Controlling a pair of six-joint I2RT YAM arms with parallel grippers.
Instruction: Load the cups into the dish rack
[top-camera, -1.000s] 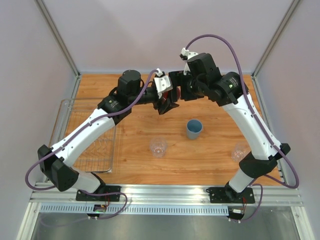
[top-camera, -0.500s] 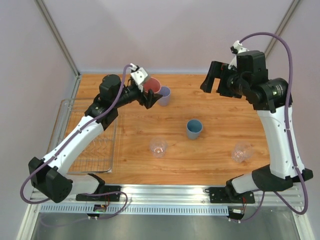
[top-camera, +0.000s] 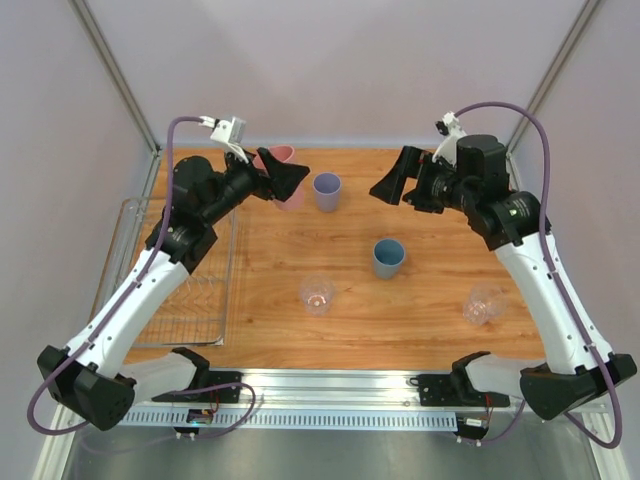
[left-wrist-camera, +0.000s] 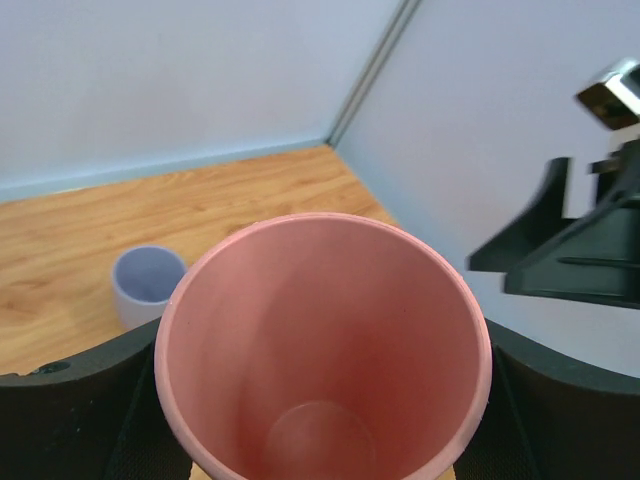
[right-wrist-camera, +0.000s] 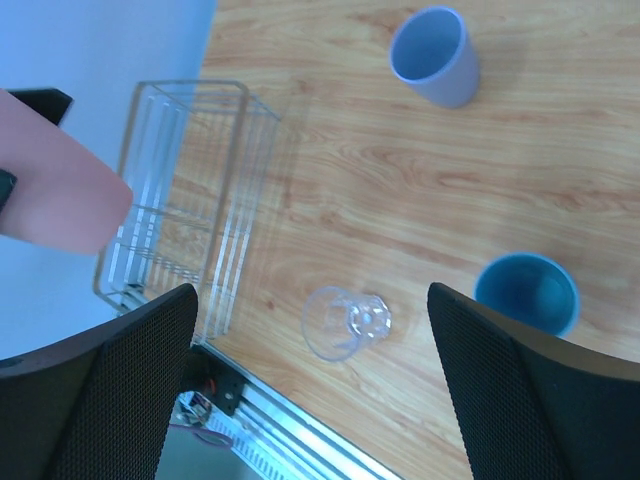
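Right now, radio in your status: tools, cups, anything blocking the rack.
Left tool shut on pink cup, airborne. Right tool open, empty. Dish rack shows no cups; lavender, blue, two clear on table. Nothing blocking.

White arms (top-camera: 140, 290) with black joints (top-camera: 192, 190), purple cables (top-camera: 490, 104); tool pads (right-wrist-camera: 520, 400) seemingly mesh-textured

In the left wrist view the pink cup (left-wrist-camera: 320, 350) runs off the bottom edge, so its outer wall and base go unseen. The left fingers (left-wrist-camera: 70, 410) clamped on either side of it are cut by the corners, and one hides the lavender cup's (left-wrist-camera: 147, 283) foot. Right of the pink cup, the right arm (left-wrist-camera: 585, 250) is blurred. From the right wrist, the pink cup is cut by the left edge. From above, the left arm (top-camera: 150, 280) below the pink cup covers part of the rack (top-camera: 205, 315).
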